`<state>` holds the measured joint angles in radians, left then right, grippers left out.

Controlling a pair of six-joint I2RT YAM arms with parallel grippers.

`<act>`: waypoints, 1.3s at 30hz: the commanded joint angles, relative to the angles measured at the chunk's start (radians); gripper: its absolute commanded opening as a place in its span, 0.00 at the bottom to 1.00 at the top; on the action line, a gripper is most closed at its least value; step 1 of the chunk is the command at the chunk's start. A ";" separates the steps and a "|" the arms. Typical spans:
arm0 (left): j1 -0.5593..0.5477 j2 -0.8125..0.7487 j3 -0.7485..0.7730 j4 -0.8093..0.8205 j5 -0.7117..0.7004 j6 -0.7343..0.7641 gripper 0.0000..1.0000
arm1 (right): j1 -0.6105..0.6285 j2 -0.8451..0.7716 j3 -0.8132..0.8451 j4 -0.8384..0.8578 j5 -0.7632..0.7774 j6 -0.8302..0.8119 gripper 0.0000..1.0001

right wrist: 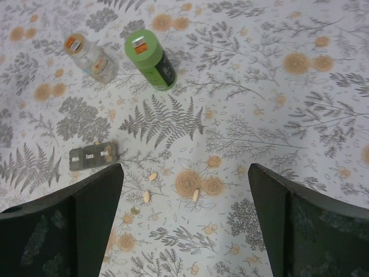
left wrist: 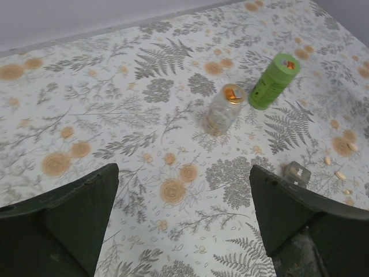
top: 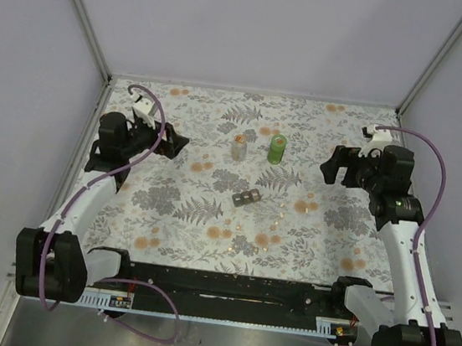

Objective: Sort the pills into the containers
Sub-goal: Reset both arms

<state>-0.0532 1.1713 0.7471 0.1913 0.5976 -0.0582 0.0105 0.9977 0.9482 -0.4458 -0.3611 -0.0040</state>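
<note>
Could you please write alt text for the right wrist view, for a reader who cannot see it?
A green plastic bottle and a clear bottle with an orange-marked cap stand side by side on a floral-patterned table. Nearer the camera lie a small grey pill organiser and a few loose pale pills, framed by the open, empty right claw.

The table [top: 177, 210] before me carried a white covering printed with grey ferns and orange flowers. Plain pale walls [top: 266, 25] enclosed it, joined at metal corner posts [top: 83, 11].
</note>
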 commanded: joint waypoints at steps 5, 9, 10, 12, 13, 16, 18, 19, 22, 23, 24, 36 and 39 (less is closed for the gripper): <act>0.114 -0.153 0.058 -0.118 -0.133 -0.017 0.99 | -0.003 -0.146 -0.054 0.051 0.220 0.087 0.99; 0.119 -0.228 0.017 -0.079 -0.209 -0.093 0.99 | -0.004 -0.166 -0.081 0.068 0.209 0.068 0.99; 0.121 -0.237 0.009 -0.076 -0.247 -0.115 0.99 | -0.004 -0.163 -0.081 0.068 0.209 0.061 1.00; 0.121 -0.245 0.009 -0.098 -0.301 -0.141 0.99 | -0.003 -0.165 -0.085 0.070 0.214 0.041 0.99; 0.119 -0.245 0.009 -0.101 -0.314 -0.146 0.99 | -0.004 -0.168 -0.089 0.078 0.220 0.032 0.99; 0.121 -0.243 0.005 -0.083 -0.297 -0.131 0.99 | -0.004 -0.195 -0.111 0.111 0.249 0.025 0.99; 0.121 -0.249 -0.020 -0.040 -0.286 -0.127 0.99 | -0.004 -0.202 -0.112 0.114 0.257 0.022 0.99; 0.119 -0.254 -0.031 -0.015 -0.286 -0.129 0.99 | -0.004 -0.202 -0.111 0.116 0.261 0.022 1.00; 0.121 -0.262 -0.071 0.068 -0.294 -0.146 0.99 | -0.004 -0.194 -0.111 0.125 0.284 0.018 0.99; 0.121 -0.263 -0.074 0.076 -0.298 -0.152 0.99 | -0.004 -0.192 -0.112 0.127 0.287 0.018 1.00; 0.121 -0.262 -0.072 0.074 -0.305 -0.152 0.99 | -0.004 -0.192 -0.115 0.131 0.287 0.016 1.00; 0.121 -0.239 -0.069 0.059 -0.312 -0.147 0.99 | -0.004 -0.168 -0.118 0.137 0.284 0.012 1.00; 0.121 -0.239 -0.068 0.060 -0.303 -0.149 0.99 | -0.004 -0.174 -0.120 0.137 0.284 0.009 0.99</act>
<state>0.0612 0.9314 0.6754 0.1867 0.2939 -0.1928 0.0101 0.8314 0.8299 -0.3557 -0.0940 0.0196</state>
